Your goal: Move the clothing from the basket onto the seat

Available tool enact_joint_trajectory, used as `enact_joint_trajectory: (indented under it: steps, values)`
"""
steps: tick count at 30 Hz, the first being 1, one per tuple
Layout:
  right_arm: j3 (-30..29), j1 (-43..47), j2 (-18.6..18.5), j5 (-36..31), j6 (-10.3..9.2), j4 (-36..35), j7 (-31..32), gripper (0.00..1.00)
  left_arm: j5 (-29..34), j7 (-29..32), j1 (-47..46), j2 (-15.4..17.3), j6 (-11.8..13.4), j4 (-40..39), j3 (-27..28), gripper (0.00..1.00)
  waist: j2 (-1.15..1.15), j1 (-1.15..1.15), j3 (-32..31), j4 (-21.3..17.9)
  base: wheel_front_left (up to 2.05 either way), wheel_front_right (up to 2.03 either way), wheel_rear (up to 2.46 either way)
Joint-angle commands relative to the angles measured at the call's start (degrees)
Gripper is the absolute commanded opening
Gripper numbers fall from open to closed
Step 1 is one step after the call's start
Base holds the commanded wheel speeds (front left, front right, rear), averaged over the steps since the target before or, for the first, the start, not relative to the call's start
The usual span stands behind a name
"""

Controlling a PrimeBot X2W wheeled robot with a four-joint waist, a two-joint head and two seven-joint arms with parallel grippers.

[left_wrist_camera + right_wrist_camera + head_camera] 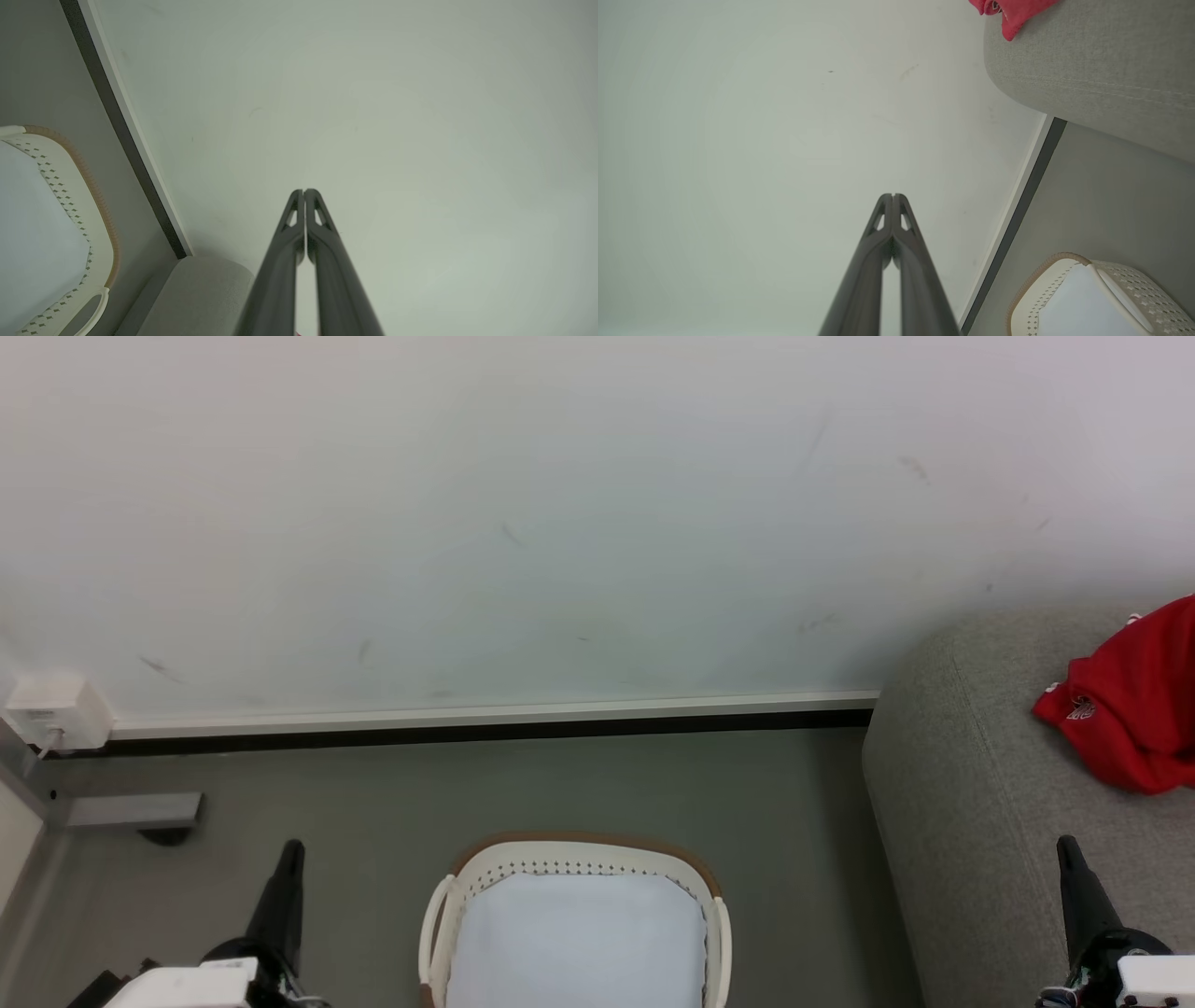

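Observation:
The red clothing (1134,709) lies bunched on the grey seat (971,803) at the right; its edge (1013,14) also shows over the seat's rounded corner (1087,79). The white basket (448,905) with a tan rim stands on the floor at bottom centre, its pale bottom bare; its rim (100,210) and wall (1134,289) appear in both wrist views. My left gripper (293,847) rises shut at the lower left, left of the basket, fingertips together (303,191). My right gripper (1066,843) is shut at the lower right, in front of the seat, holding nothing (893,196).
A pale wall (560,523) with a white and black baseboard (485,723) runs behind the basket. A white socket box (56,709) and a grey bracket (131,810) sit at the far left. Grey floor (794,859) separates basket and seat.

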Motion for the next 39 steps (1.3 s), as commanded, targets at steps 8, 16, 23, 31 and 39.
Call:
enact_joint_trajectory:
  steps: [8,16,23,31,39]
  values:
    - [-0.51,-0.88,-0.48,2.56,-0.14,-0.63,0.78,0.00,-2.72,0.77,-0.92,0.12,-0.22,-0.25,0.32,0.00,0.00,0.00,0.22,0.10,0.00,0.00,0.00]
    - [-0.49,-0.87,-0.48,2.56,-0.13,-0.62,0.76,0.00,-2.68,0.77,-0.91,0.12,-0.22,-0.26,0.31,0.00,0.00,0.00,0.22,0.10,0.00,0.00,0.00]
    - [-0.49,-0.88,-0.48,2.56,-0.13,-0.63,0.76,0.00,-2.69,0.76,-0.91,0.13,-0.22,-0.26,0.30,0.00,0.00,0.00,0.22,0.10,0.00,0.00,0.00]
    - [-0.49,-0.88,-0.48,2.57,-0.13,-0.63,0.76,0.00,-2.69,0.76,-0.91,0.13,-0.22,-0.26,0.30,0.00,0.00,0.00,0.22,0.10,0.00,0.00,0.00]
    - [-0.49,-0.87,-0.47,2.57,-0.13,-0.63,0.76,0.00,-2.69,0.76,-0.91,0.13,-0.22,-0.27,0.29,0.00,0.00,0.00,0.22,0.10,0.00,0.00,0.00]
